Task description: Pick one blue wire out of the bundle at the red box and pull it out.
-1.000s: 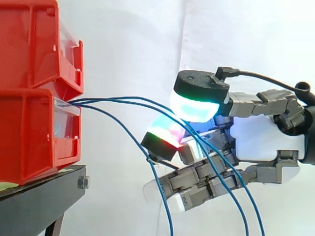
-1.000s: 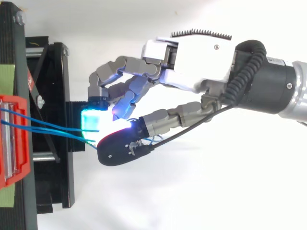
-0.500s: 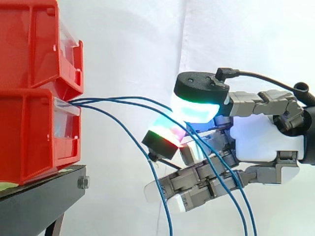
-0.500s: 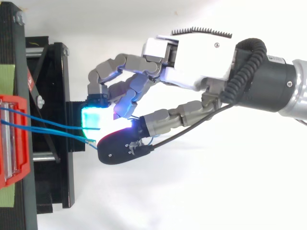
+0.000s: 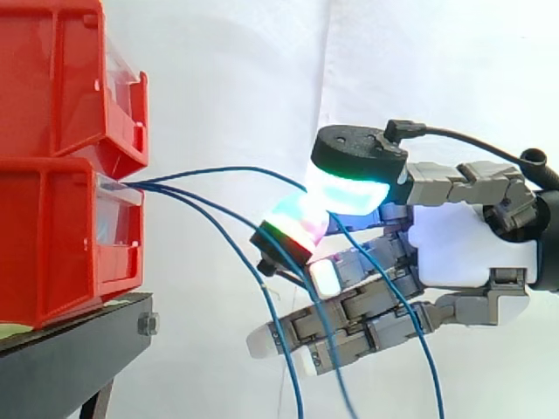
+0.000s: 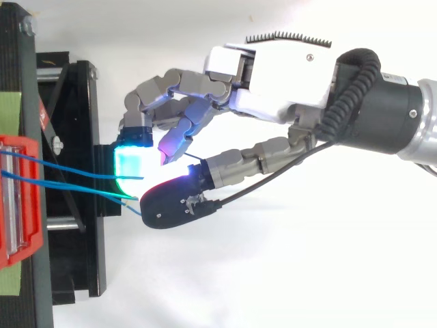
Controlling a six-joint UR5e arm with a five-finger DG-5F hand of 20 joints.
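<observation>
**Robot hand is pinching one of three blue wires**

In the side view, two red bins are sitting one on the other beyond the fingertips of the robot hand (image 5: 463, 253). The upper red bin (image 5: 52, 78) is resting on the lower red bin (image 5: 52, 236), which is standing on one black stand (image 5: 70, 358) before the white curtain (image 5: 236, 78).

Three blue wires are coming out of the front of the lower bin and reaching toward the fingers. The upper blue wire (image 5: 236, 168) is arching over to the robot hand. It is passing between the glowing thumb pad (image 5: 349, 188) and one curled finger pad (image 5: 293, 229), which are closing on it, and then hanging down under the palm. The middle blue wire (image 5: 348, 397) is running loose below that finger pad and across the outstretched lower fingers. The lowest blue wire (image 5: 293, 375) is dangling across the tips of the lower fingers.

Half a second earlier, two wires were running together past the thumb pad. Now only one is lying there, and the other is hanging nearer the bins. The finger pad is sitting closer to the thumb pad than before, and the lower fingers are stretching out further.
</observation>
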